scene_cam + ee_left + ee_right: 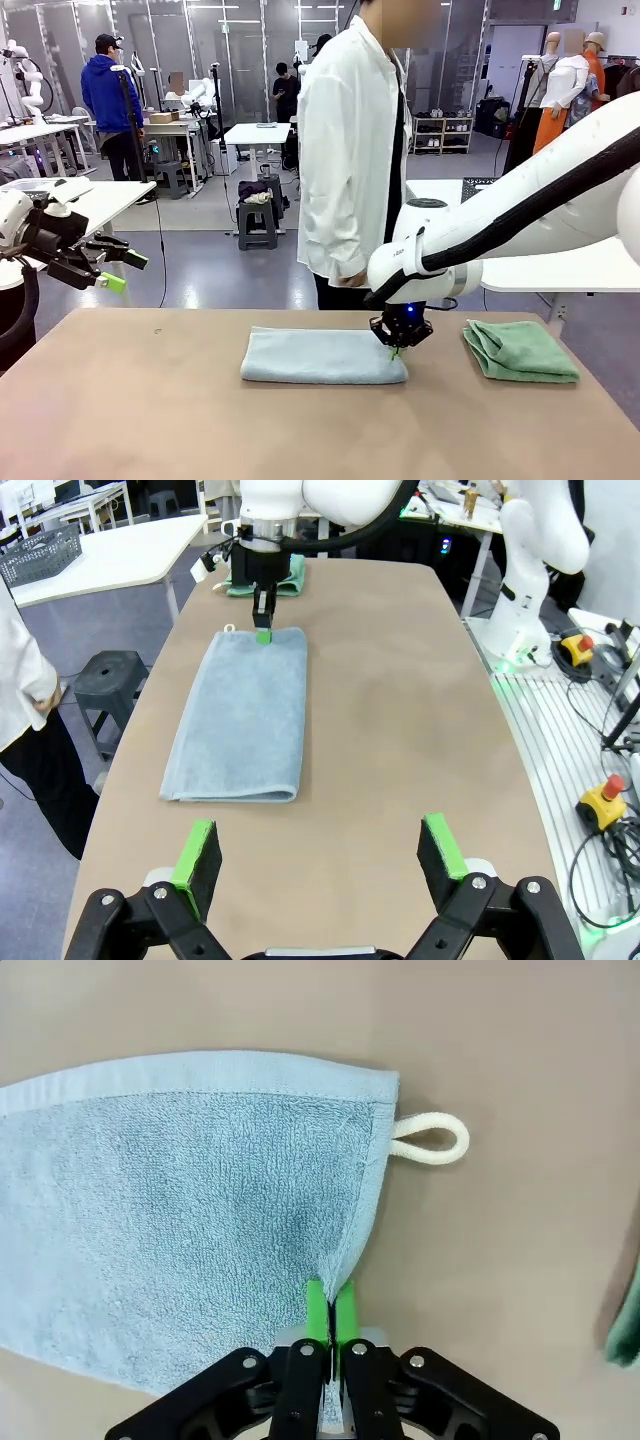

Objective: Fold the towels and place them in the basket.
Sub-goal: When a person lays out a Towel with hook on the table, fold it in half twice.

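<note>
Right claw (331, 1318) pinches blue towel (320, 357) edge; left claw (318, 855) wide, empty.

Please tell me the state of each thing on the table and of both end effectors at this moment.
blue towel: folded flat on the table, one edge pinched.
green towel: folded, lying free beside the blue one.
cord loop: sticking out from the blue towel's corner, flat on the table.
right end effector: shut on the blue towel's edge.
left end effector: open, holding nothing, above the table.
</note>
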`<state>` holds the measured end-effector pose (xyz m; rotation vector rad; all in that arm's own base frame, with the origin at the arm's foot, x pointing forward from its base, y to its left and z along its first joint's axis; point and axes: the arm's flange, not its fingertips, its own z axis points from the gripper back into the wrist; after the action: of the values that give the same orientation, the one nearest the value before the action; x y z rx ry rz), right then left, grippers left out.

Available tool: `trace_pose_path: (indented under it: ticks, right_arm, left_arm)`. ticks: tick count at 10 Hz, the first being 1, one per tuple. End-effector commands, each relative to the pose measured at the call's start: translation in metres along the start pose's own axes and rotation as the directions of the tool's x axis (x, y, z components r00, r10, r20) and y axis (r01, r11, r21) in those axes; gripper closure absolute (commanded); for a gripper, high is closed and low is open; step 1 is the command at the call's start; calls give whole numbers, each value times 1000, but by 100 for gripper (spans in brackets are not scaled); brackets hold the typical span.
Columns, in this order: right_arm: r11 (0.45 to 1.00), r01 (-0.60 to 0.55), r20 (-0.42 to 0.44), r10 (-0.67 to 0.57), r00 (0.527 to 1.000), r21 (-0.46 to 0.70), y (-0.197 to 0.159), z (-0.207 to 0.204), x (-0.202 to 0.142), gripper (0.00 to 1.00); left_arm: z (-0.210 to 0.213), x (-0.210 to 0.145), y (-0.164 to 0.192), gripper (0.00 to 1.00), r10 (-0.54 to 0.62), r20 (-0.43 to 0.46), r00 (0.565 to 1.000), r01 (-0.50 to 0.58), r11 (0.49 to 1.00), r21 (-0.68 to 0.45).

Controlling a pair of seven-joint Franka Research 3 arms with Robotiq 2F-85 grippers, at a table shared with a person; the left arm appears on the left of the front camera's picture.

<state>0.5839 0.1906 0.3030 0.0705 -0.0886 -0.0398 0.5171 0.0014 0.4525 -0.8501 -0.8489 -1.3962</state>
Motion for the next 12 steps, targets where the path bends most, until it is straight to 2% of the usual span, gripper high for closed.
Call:
trace_pose_path:
  ticks: [1,4,6,9,12]
  right_arm:
    - [1000,-16,30,16,999,-8,-9,4,-9,100]
    - [999,-40,77,42,996,-32,4,30,-11,100]
    - [991,-90,123,102,987,-100,40,61,-8,100]
    - [971,-143,107,166,980,-193,130,71,8,100]
    - [964,-163,69,181,981,-210,225,59,11,100]
  left_arm:
    - [1,1,-1,0,-1,3,1000,1,1000,-4]
    - [1,1,-1,0,-1,3,1000,1,1000,-4]
    - [1,1,-1,0,-1,3,1000,1,1000,-4]
    - [1,1,-1,0,-1,3,1000,1,1000,-4]
    - [1,1,-1,0,-1,3,1000,1,1000,-4]
